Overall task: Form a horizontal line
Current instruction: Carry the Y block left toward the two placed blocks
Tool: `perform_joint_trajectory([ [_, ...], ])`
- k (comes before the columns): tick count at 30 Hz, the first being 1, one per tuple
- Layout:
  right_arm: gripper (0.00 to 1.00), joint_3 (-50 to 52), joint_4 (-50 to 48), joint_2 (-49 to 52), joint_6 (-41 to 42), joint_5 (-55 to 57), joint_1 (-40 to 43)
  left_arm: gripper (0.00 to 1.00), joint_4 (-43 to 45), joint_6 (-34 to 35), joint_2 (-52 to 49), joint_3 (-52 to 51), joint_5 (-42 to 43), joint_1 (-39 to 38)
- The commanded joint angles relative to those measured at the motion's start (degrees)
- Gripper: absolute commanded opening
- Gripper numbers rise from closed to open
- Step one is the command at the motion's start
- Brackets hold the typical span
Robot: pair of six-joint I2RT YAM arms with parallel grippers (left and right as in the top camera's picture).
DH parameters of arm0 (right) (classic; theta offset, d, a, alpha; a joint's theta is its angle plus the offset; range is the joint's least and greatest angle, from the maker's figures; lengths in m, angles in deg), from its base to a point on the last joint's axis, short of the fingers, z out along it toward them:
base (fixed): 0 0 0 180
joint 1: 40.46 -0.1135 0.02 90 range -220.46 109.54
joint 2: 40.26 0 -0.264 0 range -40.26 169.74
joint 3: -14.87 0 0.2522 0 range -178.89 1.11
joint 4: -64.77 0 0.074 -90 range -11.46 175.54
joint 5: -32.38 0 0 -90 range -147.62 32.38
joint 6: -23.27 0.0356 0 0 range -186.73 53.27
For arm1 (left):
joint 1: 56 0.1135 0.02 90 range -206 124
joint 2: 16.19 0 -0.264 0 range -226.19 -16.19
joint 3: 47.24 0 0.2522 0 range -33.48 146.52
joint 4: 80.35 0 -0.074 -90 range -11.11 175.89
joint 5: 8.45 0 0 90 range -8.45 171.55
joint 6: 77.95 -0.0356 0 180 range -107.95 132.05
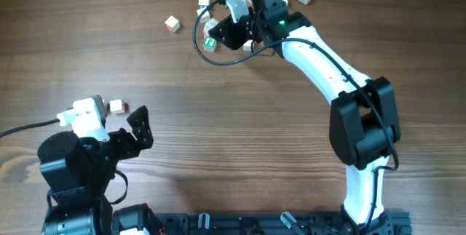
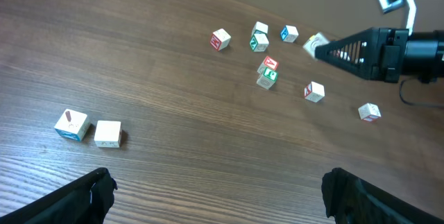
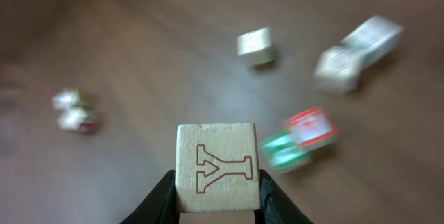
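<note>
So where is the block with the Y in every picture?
Right wrist: the Y block is bottom middle, pinched by the right gripper.
Left wrist: the block sits upper right, at that gripper's tip.
Overhead: cannot be picked out; the gripper seems to cover it.
Shared landmark: the green cube, close by in every view.

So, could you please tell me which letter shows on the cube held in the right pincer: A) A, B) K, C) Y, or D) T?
C: in the right wrist view, the cube clamped in the right pincer bears a red outlined Y lying on its side.
</note>
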Motion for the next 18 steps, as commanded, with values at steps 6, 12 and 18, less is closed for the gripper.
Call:
perform_joint_trajectory([
  [6, 0.06, 4.2, -2.1, 0.9, 22.7, -2.1, -8.4, 1.0, 0.1, -1.2, 0.0, 0.1, 1.0, -0.1],
  [12, 0.06, 4.3, -3.7, 0.9, 24.4, 2.9, -15.9, 1.0, 0.1, -1.2, 0.0, 0.1, 1.0, -0.1],
  [18, 0.04, 4.3, -4.1, 0.9, 28.2, 13.0, -21.7, 1.0, 0.1, -1.2, 0.0, 0.1, 1.0, -0.1],
])
